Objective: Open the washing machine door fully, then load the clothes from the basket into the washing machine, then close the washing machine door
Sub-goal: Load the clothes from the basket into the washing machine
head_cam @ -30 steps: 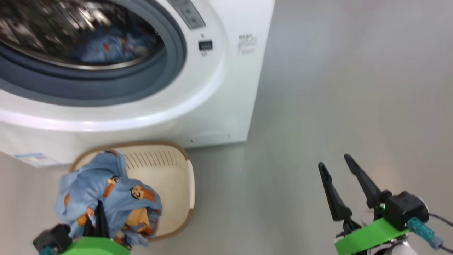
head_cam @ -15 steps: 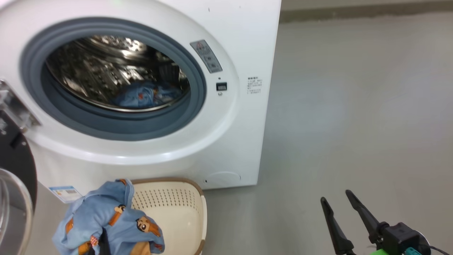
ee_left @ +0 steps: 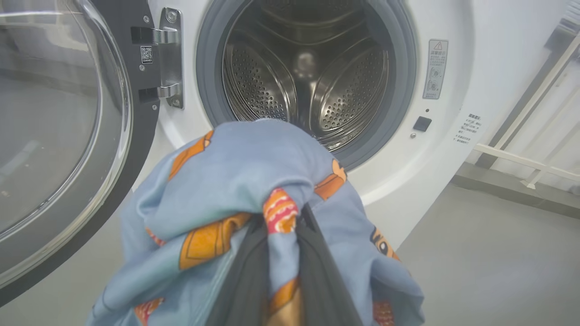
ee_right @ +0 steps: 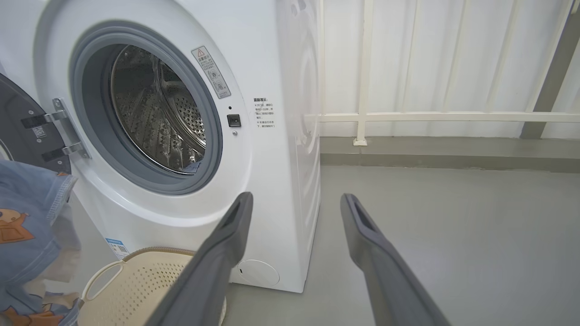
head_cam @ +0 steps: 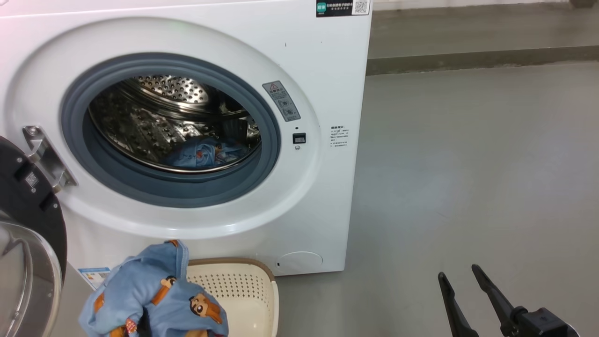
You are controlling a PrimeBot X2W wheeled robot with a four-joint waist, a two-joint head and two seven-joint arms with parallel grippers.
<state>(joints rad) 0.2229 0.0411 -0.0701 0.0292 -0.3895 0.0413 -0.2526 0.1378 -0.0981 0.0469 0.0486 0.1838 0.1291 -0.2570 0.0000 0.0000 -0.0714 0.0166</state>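
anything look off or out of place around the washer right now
Nothing stands out. The washing machine door is swung open on its hinge, the left gripper is shut on the clothes near the upright basket, and another blue piece lies in the drum. No spill or damage shows.

Laundry area — washing machine (head_cam: 327,70), railing (ee_right: 430,117)

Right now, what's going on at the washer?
The left gripper is shut on a light blue bear-print garment, held above the cream perforated basket before the white front-loading washing machine. Its round black glass door stands open; more blue fabric lies in the steel drum. The right gripper is open, empty.
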